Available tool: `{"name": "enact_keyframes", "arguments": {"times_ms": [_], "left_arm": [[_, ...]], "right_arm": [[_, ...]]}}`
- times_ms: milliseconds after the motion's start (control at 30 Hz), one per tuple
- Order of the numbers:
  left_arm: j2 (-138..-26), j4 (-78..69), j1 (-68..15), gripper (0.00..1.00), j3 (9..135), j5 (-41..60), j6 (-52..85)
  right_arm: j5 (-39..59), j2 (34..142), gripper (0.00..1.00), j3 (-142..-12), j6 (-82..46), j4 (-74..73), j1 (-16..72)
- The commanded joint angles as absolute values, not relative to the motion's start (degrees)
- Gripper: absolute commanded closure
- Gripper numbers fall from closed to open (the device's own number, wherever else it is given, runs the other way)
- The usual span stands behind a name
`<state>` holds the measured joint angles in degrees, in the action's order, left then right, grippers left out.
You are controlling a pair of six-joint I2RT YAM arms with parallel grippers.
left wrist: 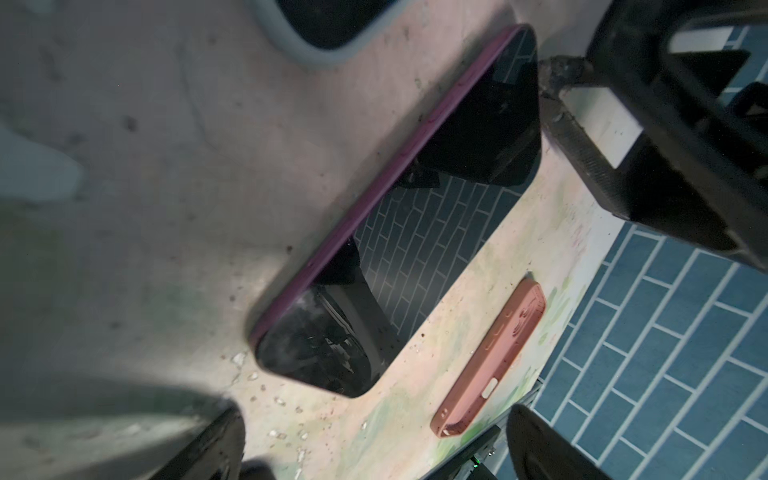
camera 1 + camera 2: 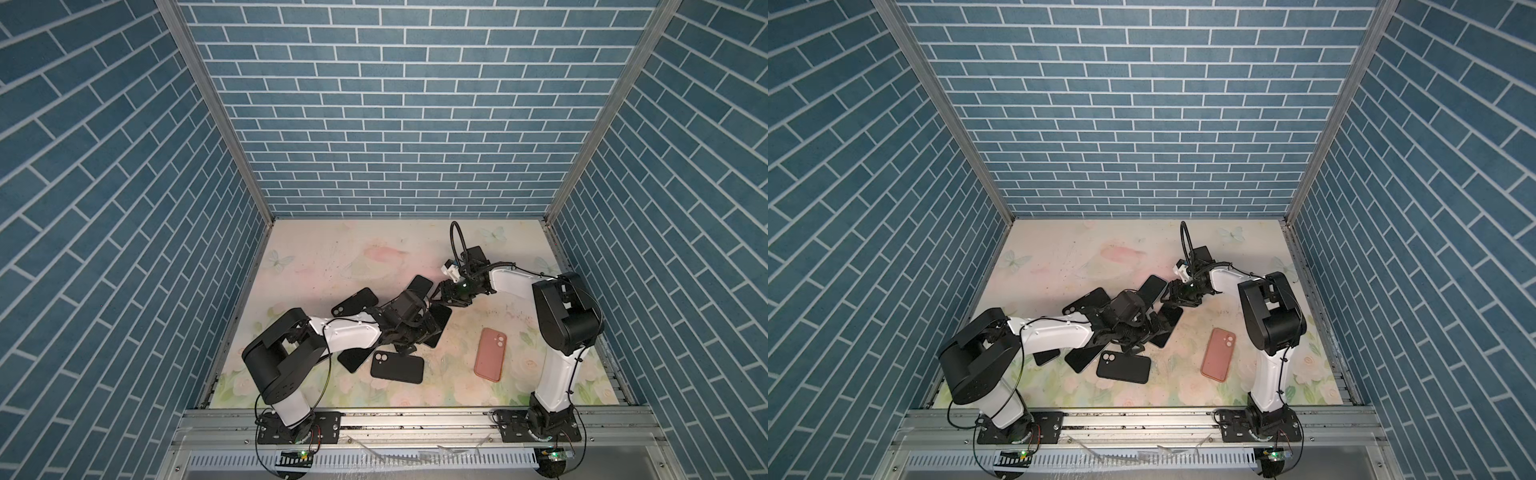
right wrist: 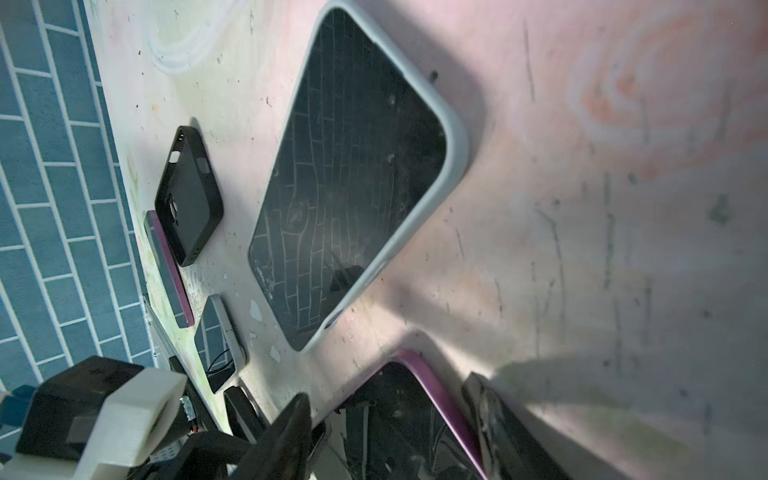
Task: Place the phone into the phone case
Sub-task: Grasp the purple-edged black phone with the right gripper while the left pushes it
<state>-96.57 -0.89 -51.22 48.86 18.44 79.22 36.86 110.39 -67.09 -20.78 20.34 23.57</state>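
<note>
1. Purple-edged phone (image 1: pixel 415 257) lies flat, screen up, on the floral mat (image 2: pixel 332 257) at mid-table. In both top views the left arm's wrist partly covers it.
2. Left gripper (image 1: pixel 374 415): fingers wide apart, low over the mat at one end of the phone, holding nothing.
3. Right gripper (image 3: pixel 386 390): fingers apart, one on each side of the phone's other end. Can't tell if they pinch it.
4. Pale-grey-cased phone (image 3: pixel 357 174) lies just beyond, screen up, apart from the purple one.
5. Salmon case (image 2: pixel 491 353) lies alone nearer the right arm's base, well apart from the phone.
6. Front, by the left arm: black case (image 2: pixel 397 366). Behind that arm: second black case (image 2: pixel 355 302).
</note>
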Motion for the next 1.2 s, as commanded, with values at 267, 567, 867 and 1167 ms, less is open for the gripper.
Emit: {"name": "enact_keyframes", "arguments": {"times_ms": [267,567,867,1167], "left_arm": [[-101.89,-8.88,-51.79,0.00,45.68,15.08,83.63],[-101.17,-6.11,-50.06,0.00,44.64,11.86,79.44],[-99.86,0.22,-47.85,0.00,46.41,10.06,72.36],[-102.72,-2.37,-47.02,0.00,46.42,12.04,71.64]], "right_arm": [[34.73,112.33,0.35,-65.27,-21.10,23.24,23.73],[36.44,110.26,0.36,-61.86,-19.98,24.98,23.75],[38.80,104.60,0.37,-58.41,-19.69,26.96,23.82],[42.61,99.31,0.40,-56.17,-19.95,26.02,23.82]]}}
